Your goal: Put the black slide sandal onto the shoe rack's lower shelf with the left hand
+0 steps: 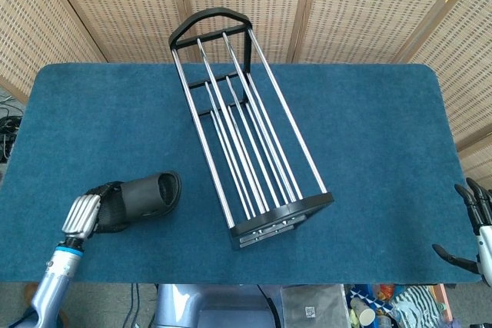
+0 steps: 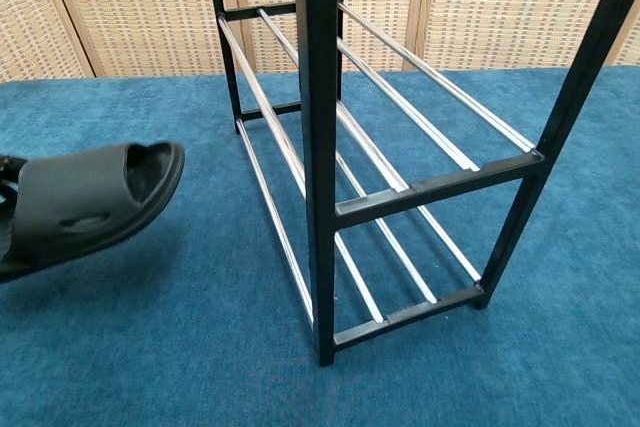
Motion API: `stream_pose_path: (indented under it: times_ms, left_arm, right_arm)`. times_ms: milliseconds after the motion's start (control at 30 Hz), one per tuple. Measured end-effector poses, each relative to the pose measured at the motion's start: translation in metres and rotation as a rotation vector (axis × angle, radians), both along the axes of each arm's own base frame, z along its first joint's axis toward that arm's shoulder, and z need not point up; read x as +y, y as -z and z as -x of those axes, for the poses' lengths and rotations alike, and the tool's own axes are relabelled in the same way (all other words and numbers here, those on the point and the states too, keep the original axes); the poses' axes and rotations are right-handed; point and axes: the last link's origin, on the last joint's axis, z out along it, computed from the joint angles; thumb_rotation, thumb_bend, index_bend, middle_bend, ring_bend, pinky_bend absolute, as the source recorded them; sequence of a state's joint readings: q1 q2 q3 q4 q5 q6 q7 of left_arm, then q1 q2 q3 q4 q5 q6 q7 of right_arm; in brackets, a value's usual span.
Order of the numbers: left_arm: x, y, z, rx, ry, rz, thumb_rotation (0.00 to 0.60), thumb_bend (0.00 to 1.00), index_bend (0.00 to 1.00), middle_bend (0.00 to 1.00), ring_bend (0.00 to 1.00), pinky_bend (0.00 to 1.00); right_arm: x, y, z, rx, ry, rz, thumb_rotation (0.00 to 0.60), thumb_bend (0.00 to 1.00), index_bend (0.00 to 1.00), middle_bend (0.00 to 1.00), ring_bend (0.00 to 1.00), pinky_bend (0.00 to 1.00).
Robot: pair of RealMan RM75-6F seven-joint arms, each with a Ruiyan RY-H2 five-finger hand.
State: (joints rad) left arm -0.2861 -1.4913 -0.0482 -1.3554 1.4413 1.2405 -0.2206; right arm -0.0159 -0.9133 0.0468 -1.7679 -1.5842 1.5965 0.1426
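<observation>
Left hand (image 1: pixel 86 212) grips the black slide sandal (image 1: pixel 144 193) by its heel, apparently lifted; toe points toward three o'clock at the shoe rack (image 1: pixel 242 124), bare table (image 1: pixel 369 151) between. Right hand (image 1: pixel 477 228), at the table's edge: fingers spread, empty.

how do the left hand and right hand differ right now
The left hand grips the black slide sandal over the blue table, near the shoe rack; the right hand holds nothing, fingers apart. The left hand is over the table's front left; the right hand sits off its right edge. Both have dark fingers.
</observation>
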Motion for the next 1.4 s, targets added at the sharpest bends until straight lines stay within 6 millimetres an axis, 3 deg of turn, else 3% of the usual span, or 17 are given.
stream_pose_path:
  times_ms: [367, 667, 1000, 1400]
  left_arm:
    - [0.057, 0.011, -0.058, -0.092, 0.033, 0.102, 0.6, 0.16, 0.5, 0.51, 0.41, 0.52]
    - [0.089, 0.032, -0.099, -0.022, 0.025, 0.141, 0.6, 0.16, 0.5, 0.5, 0.41, 0.51]
    - [0.107, 0.065, -0.14, 0.032, -0.018, 0.179, 0.6, 0.16, 0.5, 0.5, 0.41, 0.51]
    - [0.126, 0.077, -0.179, 0.038, -0.039, 0.154, 0.6, 0.16, 0.5, 0.5, 0.41, 0.51]
  right_arm:
    - [-0.003, 0.0, 0.003, 0.001, 0.018, 0.0, 0.6, 0.0, 0.0, 0.0, 0.0, 0.0]
    - [-0.008, 0.0, 0.007, -0.002, 0.039, -0.004, 0.6, 0.0, 0.0, 0.0, 0.0, 0.0]
    - [-0.009, -0.001, 0.008, -0.011, 0.045, -0.006, 0.6, 0.0, 0.0, 0.0, 0.0, 0.0]
    - [-0.011, -0.004, 0.011, -0.024, 0.055, -0.006, 0.6, 0.0, 0.0, 0.0, 0.0, 0.0]
